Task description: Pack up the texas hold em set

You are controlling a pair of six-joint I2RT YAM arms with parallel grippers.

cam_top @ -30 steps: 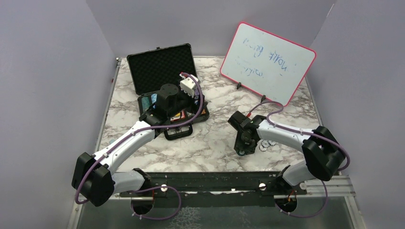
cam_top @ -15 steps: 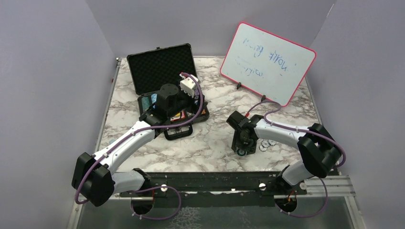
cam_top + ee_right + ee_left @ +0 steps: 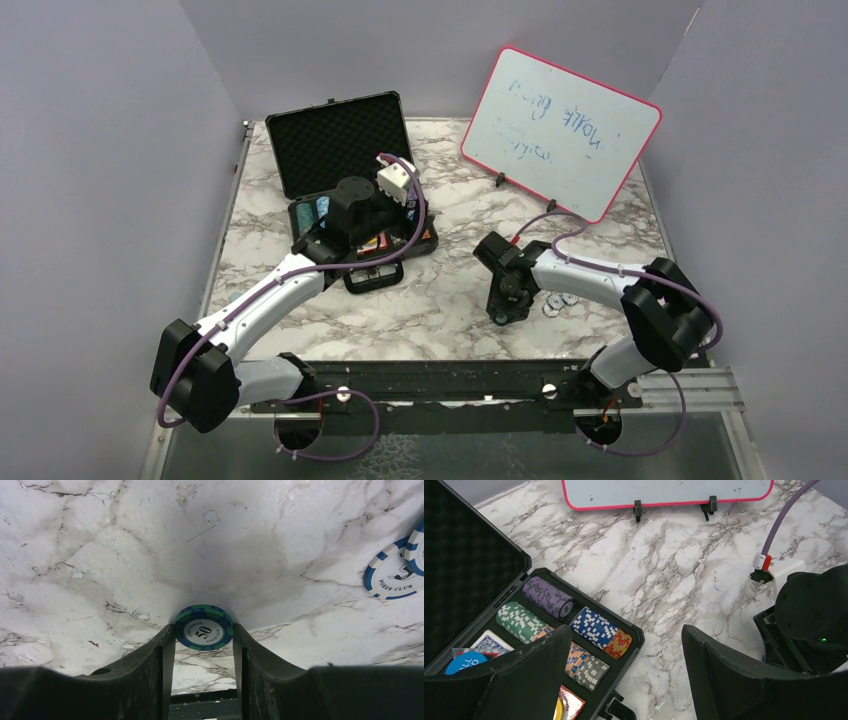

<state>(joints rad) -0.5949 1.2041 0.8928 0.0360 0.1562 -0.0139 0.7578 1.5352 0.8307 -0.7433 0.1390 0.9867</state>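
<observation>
**Chip in the pinch, case open**

Nearest, on the table (image 3: 430, 300): right tool (image 3: 203, 647) narrowed onto a green chip (image 3: 203, 627) marked 50, one finger against each edge. Cannot tell whether lifted or flat on the marble. Just beside it, to the right, a few white-and-blue chips (image 3: 392, 572) lying loose, yet to be gathered.

Further back, left tool (image 3: 624, 635) spread wide, gripping nothing, hovering over the near corner of the case (image 3: 638, 636). Inside: purple row (image 3: 549, 597), green row (image 3: 519, 622) and blue row (image 3: 596, 627) seated in their slots, with a card deck (image 3: 489, 642) and a blue button (image 3: 466, 662) alongside.

Judged well along but unfinished: loose chips to stow, lid (image 3: 335, 140) upright and yet to be shut.

Farthest, the whiteboard (image 3: 560, 130), no part of the set.
</observation>
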